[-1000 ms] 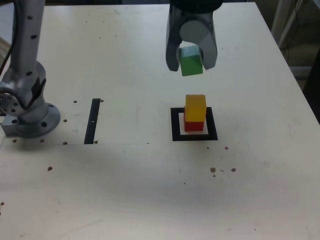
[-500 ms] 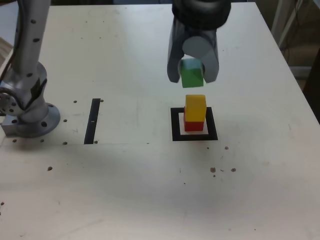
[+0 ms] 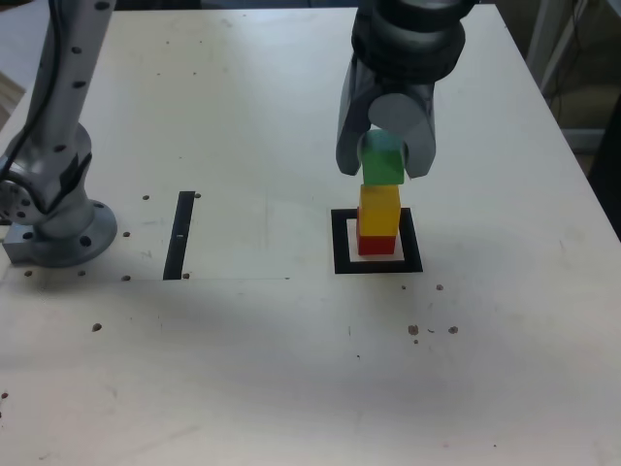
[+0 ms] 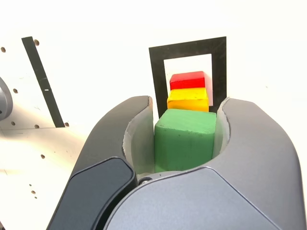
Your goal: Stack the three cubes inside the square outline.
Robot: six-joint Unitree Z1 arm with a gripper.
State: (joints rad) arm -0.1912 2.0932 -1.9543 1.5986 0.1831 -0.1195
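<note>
The red cube point(image 3: 376, 244) stands inside the square outline point(image 3: 341, 243) with the yellow cube point(image 3: 378, 209) on top of it. My gripper point(image 3: 384, 163) is shut on the green cube point(image 3: 382, 160), which hangs right over the yellow one, still a little above its top. In the wrist view the green cube point(image 4: 184, 139) sits clamped between the two grey fingers point(image 4: 127, 134), and beyond it the yellow cube point(image 4: 188, 98), the red cube point(image 4: 187, 79) and the square outline point(image 4: 156, 72) show.
A narrow black strip point(image 3: 179, 234) lies on the pale table at the exterior view's left. The arm's grey base point(image 3: 58, 228) stands at the far left edge. Small dark specks and holes dot the tabletop point(image 3: 291, 369).
The gripper has come down and slightly toward the exterior view's right with the green cube, from well above the stack to a little above the yellow cube.
</note>
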